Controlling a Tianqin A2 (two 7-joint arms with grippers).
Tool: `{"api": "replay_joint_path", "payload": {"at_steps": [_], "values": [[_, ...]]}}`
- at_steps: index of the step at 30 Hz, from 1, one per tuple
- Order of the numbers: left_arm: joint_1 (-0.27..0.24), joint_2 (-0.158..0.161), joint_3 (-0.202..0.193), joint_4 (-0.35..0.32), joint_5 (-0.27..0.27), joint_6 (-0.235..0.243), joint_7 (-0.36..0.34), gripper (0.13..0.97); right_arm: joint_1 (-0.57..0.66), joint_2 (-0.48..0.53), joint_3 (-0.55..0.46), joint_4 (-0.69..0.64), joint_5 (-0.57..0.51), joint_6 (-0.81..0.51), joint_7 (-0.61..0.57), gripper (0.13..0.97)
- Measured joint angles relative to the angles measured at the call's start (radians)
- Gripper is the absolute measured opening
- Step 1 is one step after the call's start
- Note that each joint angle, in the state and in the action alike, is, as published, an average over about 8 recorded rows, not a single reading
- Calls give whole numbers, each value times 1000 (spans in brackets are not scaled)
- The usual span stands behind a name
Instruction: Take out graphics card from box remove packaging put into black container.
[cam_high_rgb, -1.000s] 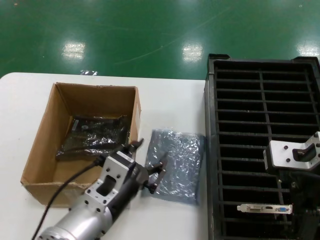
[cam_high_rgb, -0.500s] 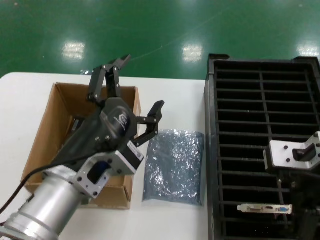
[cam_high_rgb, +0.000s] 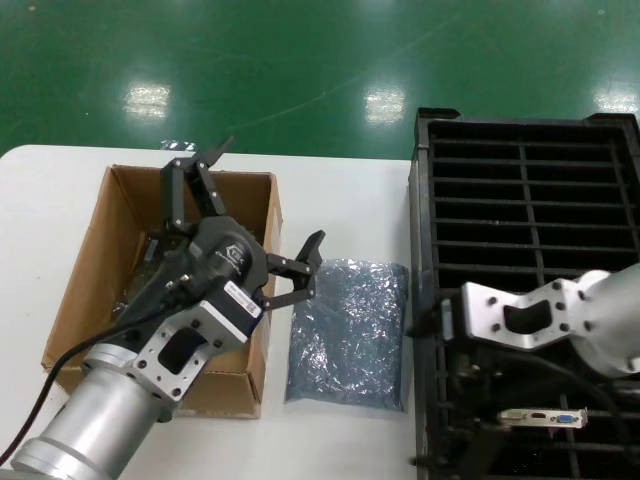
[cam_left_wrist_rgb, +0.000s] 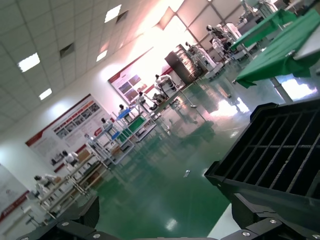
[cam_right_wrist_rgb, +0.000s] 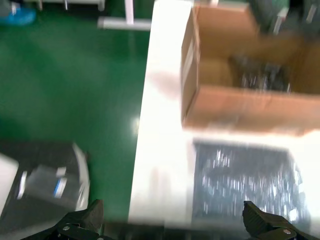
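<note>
On the white worktop (cam_high_rgb: 340, 200), the black container (cam_high_rgb: 520, 190) holds the graphics card (cam_high_rgb: 545, 417) in a near slot. Beside it sits the box (cam_high_rgb: 90, 290), the empty packaging (cam_high_rgb: 350, 335) flat between them. The left gripper (cam_high_rgb: 245, 215) hangs spread open over the box; the right gripper (cam_right_wrist_rgb: 172, 220), fingers apart, is over the container.

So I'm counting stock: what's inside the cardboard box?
A glossy bag with a dark board inside lies in the box. The open left pincer and its arm cover most of it, so any more contents stay hidden.
</note>
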Motion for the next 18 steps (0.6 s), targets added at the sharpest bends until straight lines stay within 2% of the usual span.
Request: {"api": "replay_joint_path", "payload": {"at_steps": [7,18], "values": [[12,-3,-9,41,-100,-35,18,953,-130,-43,104,-9,49,145,-79,966],[30,-7,-23,107,-256,-89,45,964,-335,-112,268,-24,125,374,-205,966]]}}
